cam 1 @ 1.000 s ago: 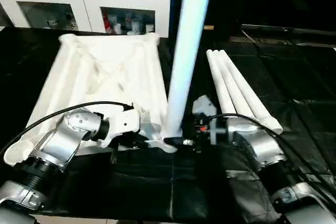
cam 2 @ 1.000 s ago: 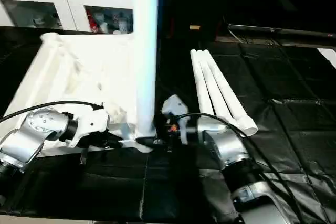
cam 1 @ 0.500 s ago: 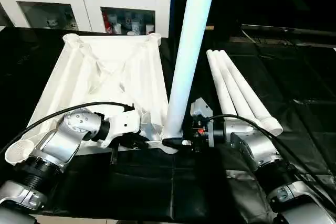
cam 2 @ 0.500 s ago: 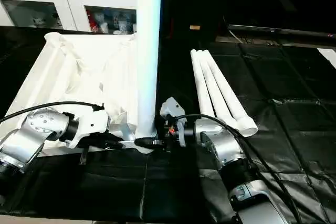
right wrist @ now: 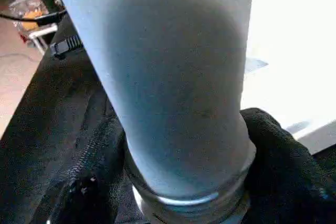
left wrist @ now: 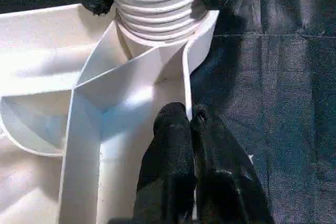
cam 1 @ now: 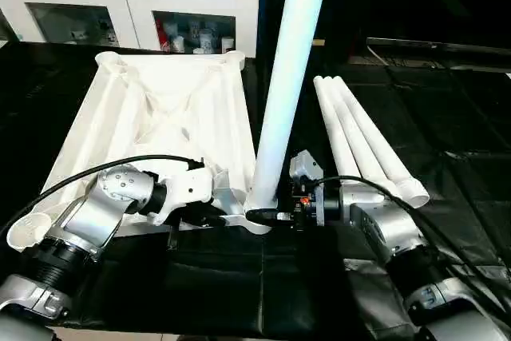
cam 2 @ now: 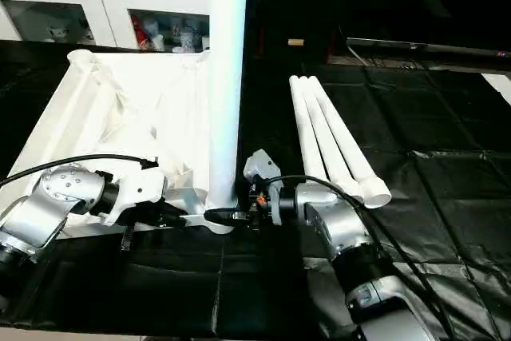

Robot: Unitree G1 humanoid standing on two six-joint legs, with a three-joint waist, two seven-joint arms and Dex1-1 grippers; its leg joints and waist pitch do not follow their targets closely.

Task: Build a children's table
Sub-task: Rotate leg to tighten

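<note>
Upright leg (cam 1: 283, 77), its upper end cut off
Right gripper (cam 1: 263, 215) clasped its threaded base; left gripper (left wrist: 188, 124) pinched the ribbed white tabletop (cam 1: 160, 109) rim.

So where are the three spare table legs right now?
The three loose legs lie side by side on the black cover, right of the upside-down tabletop and the upright leg.

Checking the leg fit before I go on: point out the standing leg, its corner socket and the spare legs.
standing leg (cam 1: 279, 109), left eye view, mid shaft
corner socket (left wrist: 202, 30), left wrist view, rim wall
spare legs (cam 2: 331, 141), right eye view, middle leg
</note>
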